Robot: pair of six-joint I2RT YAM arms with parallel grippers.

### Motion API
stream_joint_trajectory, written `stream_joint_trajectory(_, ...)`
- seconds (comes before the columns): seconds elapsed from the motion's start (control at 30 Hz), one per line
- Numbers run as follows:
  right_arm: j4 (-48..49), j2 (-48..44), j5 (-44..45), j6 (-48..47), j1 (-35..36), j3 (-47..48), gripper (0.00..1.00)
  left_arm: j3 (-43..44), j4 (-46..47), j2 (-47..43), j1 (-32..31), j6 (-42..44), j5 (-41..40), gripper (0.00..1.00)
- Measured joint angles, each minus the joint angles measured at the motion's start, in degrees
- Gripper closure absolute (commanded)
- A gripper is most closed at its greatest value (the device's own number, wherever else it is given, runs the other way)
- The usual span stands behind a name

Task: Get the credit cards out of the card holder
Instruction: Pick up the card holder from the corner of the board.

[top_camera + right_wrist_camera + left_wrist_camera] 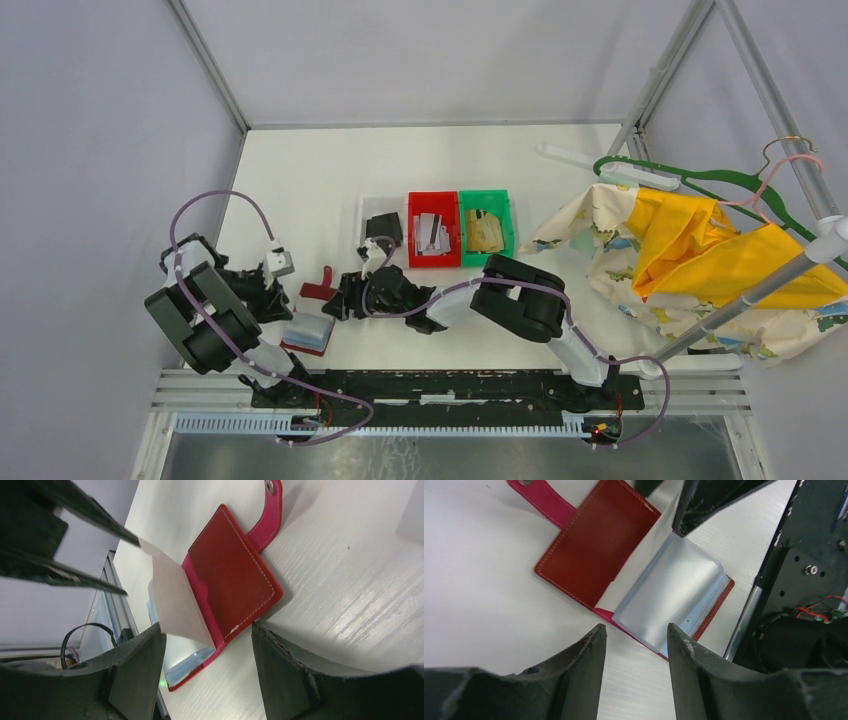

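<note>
Left pincer (635, 630) and right pincer (207, 627) are both spread. The small red folding card holder (594, 545), just ahead of the right pincer, lies unclamped. Any pull could drag it across the white desk (474, 580).

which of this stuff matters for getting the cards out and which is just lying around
Job: red folding card holder with blue-grey pocket leaves; gold-tan credit card in the green plastic bin; pale cards in the red plastic bin.
Lying about: black wallet; yellow garment; patterned cream cloth; green plastic hanger.
</note>
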Motion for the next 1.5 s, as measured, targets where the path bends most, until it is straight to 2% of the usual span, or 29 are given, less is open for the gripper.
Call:
stream_joint_trajectory(0.17,-0.9,1.2,2.4,0.9,0.3,2.1,0.31,-6.6,8.3,-1.4,-0.6,0.1,-2.4,0.52)
stream_joint_trajectory(0.33,1.1,2.4,2.8,3.6,0.5,2.6,0.34,-7.1,14.9,-0.4,-2.1,-1.4,-1.8,0.56)
stream_joint_trajectory(0.57,6.9,4.7,2.1,5.4,0.5,2.4,0.39,-9.8,19.3,0.8,-5.8,-2.8,-0.9,0.62)
stream_joint_trajectory(0.83,11.7,6.0,0.7,4.5,0.2,0.5,0.55,-9.8,21.0,0.7,-8.2,-5.1,-0.3,0.69)
stream_joint_trajectory(1.0,18.4,8.8,-1.4,5.4,0.0,0.6,0.65,-9.7,21.2,1.4,-11.3,-6.9,1.4,0.72)
stream_joint_trajectory(1.1,23.0,10.6,-2.9,6.6,-0.2,0.6,0.82,-9.4,20.3,2.5,-12.3,-7.2,2.3,0.72)
stream_joint_trajectory(1.17,25.2,11.2,-3.9,7.4,-0.7,0.5,0.92,-8.7,19.5,3.0,-12.6,-7.2,2.6,0.64)
stream_joint_trajectory(1.23,26.7,11.2,-4.5,7.6,-1.3,-0.5,1.00,-7.9,18.1,3.1,-12.9,-7.3,3.1,0.41)
stream_joint_trajectory(1.27,27.6,11.0,-4.6,7.6,-1.7,-1.6,1.00,-7.1,16.7,3.1,-13.0,-7.5,3.5,0.28)
stream_joint_trajectory(1.3,28.3,10.3,-4.7,7.6,-2.1,-2.9,1.00,-5.8,15.1,3.1,-13.1,-7.6,3.8,0.21)
stream_joint_trajectory(1.37,28.5,7.3,-5.0,6.3,-3.4,-7.9,1.00,-2.3,11.3,3.1,-13.2,-7.5,5.0,0.14)
stream_joint_trajectory(1.5,27.8,-0.8,-5.6,2.9,-6.5,-16.9,1.00,5.1,4.2,2.8,-13.9,-7.4,7.9,0.12)
